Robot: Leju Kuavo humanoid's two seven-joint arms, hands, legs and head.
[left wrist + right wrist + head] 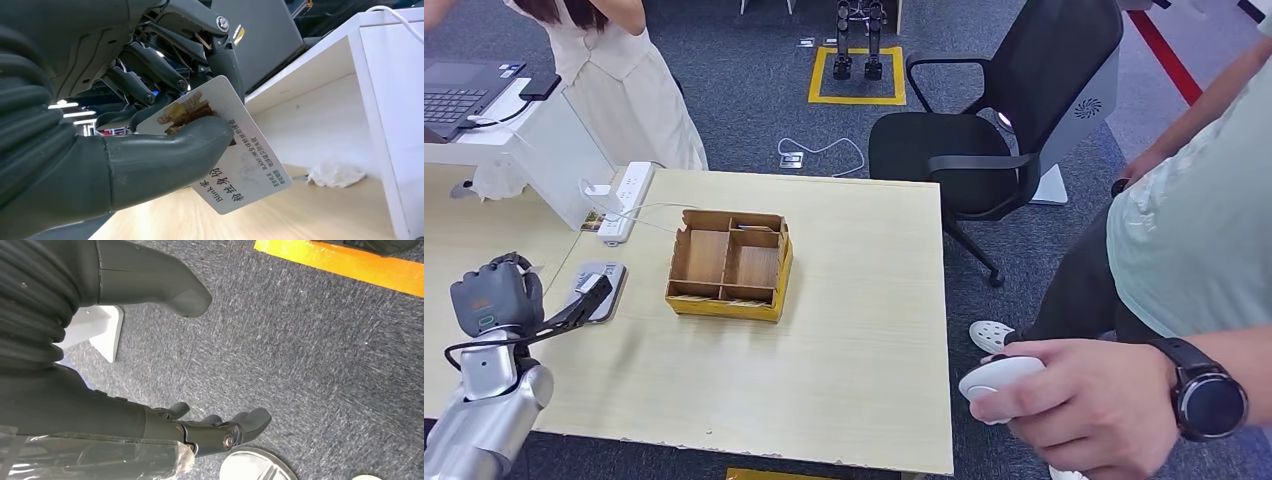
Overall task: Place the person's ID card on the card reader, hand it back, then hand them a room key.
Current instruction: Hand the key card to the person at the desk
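White card [235, 150] pinched in left hand [492, 293] (thumb over its face); reader [602, 288] lies just beside, forward-right on the table. Right hand [210, 432] hangs empty, fingers loosely apart.

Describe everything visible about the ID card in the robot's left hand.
The ID card is a thin, flat white card with rounded corners, plastic by the look of it. One face carries a brownish picture near one end and lines of dark printed characters, including the word "Blink". The left hand pinches it, the thick grey thumb pressed over the picture and darker fingers behind. It hangs tilted above the pale wooden tabletop, not touching it.
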